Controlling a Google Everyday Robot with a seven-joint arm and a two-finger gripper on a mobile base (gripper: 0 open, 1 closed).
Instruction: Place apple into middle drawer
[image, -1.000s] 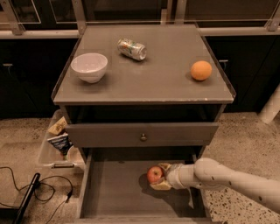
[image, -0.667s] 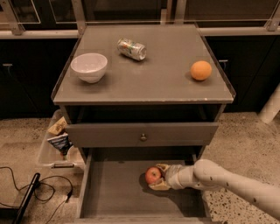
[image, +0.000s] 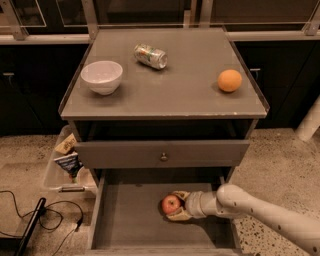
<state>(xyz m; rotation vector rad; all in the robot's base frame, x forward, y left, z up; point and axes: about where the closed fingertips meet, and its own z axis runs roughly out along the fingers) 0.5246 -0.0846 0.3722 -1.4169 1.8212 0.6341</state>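
Note:
The red apple (image: 171, 204) is low inside the pulled-out middle drawer (image: 125, 220), a wide grey drawer with a flat floor, near its middle right. My gripper (image: 176, 205) reaches in from the right on a white arm, and its tan fingers are closed around the apple from the right side. The apple is at or just above the drawer floor; I cannot tell whether it touches.
On the cabinet top stand a white bowl (image: 101, 76), a lying can (image: 150, 55) and an orange (image: 229, 80). The drawer front with a round knob (image: 163, 157) is above the open drawer. A clear bin of snack packets (image: 67, 162) and black cables (image: 35, 220) are on the floor left.
The gripper with the apple has shifted slightly left and lower into the drawer. Nothing else has moved.

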